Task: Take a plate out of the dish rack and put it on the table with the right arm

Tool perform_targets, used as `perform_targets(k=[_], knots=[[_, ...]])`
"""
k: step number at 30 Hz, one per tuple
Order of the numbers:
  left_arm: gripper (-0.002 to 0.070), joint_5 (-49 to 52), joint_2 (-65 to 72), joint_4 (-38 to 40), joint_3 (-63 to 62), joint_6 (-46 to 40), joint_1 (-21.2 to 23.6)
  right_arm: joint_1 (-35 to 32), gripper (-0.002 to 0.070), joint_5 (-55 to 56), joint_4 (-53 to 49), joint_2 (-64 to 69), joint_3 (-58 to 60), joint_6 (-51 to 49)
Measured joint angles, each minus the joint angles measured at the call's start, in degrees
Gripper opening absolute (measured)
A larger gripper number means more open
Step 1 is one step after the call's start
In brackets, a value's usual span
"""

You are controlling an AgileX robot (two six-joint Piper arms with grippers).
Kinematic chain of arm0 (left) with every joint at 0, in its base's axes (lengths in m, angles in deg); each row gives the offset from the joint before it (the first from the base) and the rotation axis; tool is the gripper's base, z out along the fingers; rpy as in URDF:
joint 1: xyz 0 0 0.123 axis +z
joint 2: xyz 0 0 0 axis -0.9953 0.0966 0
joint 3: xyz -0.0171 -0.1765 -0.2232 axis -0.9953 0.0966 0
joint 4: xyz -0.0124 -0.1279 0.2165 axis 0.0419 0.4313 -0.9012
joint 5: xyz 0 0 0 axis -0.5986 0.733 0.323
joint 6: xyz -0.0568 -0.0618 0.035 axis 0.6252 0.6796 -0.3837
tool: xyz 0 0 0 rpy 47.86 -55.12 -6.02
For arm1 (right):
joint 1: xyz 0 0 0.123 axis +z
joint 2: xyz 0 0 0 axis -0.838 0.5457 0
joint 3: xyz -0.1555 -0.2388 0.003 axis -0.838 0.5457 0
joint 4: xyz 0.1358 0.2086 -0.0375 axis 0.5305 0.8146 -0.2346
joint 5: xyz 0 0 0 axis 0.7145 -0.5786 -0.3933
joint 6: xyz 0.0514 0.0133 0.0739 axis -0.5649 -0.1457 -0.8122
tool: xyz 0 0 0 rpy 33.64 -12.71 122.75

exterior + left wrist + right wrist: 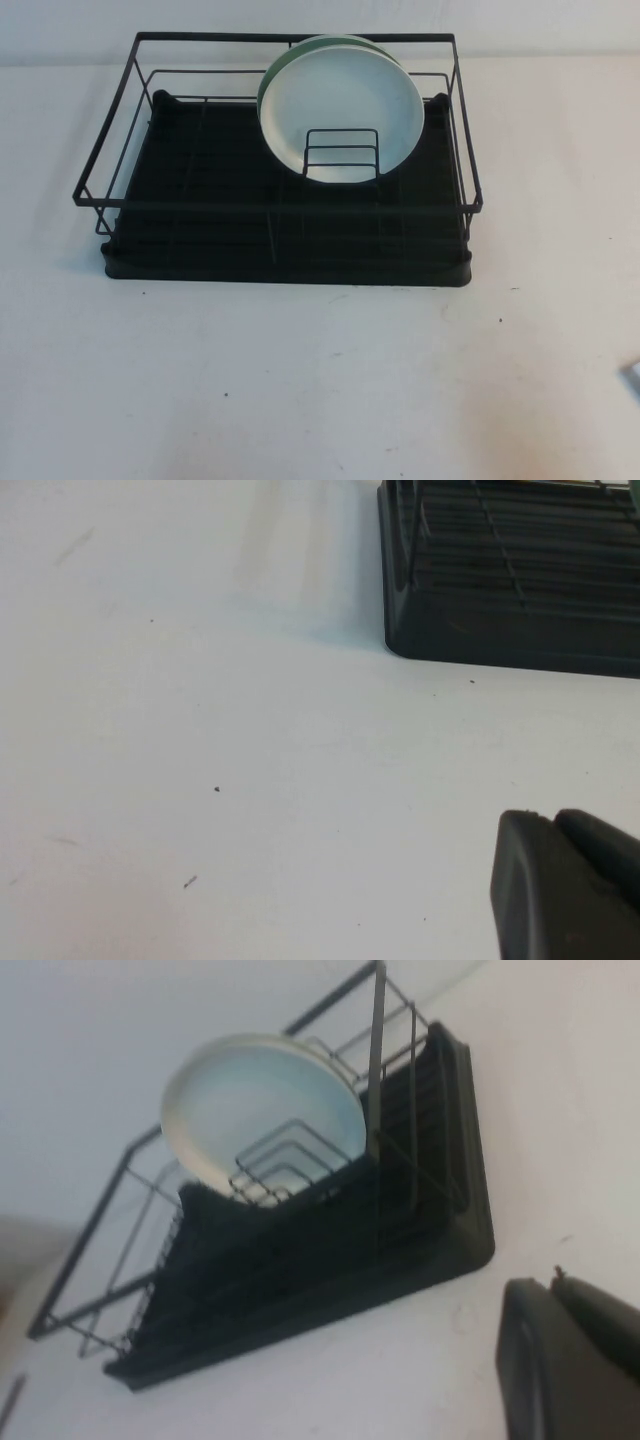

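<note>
Leaning upright in the black dish rack [280, 200] at twelve o'clock, the white plate [345, 105] fronts a green plate [268, 85]. Left gripper [565, 890] and right gripper [570, 1360] hover over the table [300, 380]; both are shut on nothing.

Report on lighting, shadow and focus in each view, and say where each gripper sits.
High view: even, soft light; the plate in the dish rack is sharp, with no gripper showing. Left wrist view: the left gripper is a blurred dark mass over the table. Right wrist view: soft overall, the right gripper blurred near the rack's corner.
</note>
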Motion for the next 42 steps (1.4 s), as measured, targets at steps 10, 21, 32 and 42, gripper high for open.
perform_targets(k=[10, 21, 32, 42], knots=[[-0.0004, 0.0, 0.0, 0.0, 0.0, 0.0, 0.0, 0.0, -0.0017, -8.2, -2.0, 38.4, -26.9, 23.3], [-0.0004, 0.0, 0.0, 0.0, 0.0, 0.0, 0.0, 8.4, -0.0017, -11.7, -1.6, 74.1, -61.1, 36.7], [-0.0004, 0.0, 0.0, 0.0, 0.0, 0.0, 0.0, 10.5, 0.0118, -25.1, -2.7, 99.0, -91.5, 39.4], [-0.0004, 0.0, 0.0, 0.0, 0.0, 0.0, 0.0, 11.9, 0.0333, -23.8, -4.7, 103.1, -97.8, 48.5]])
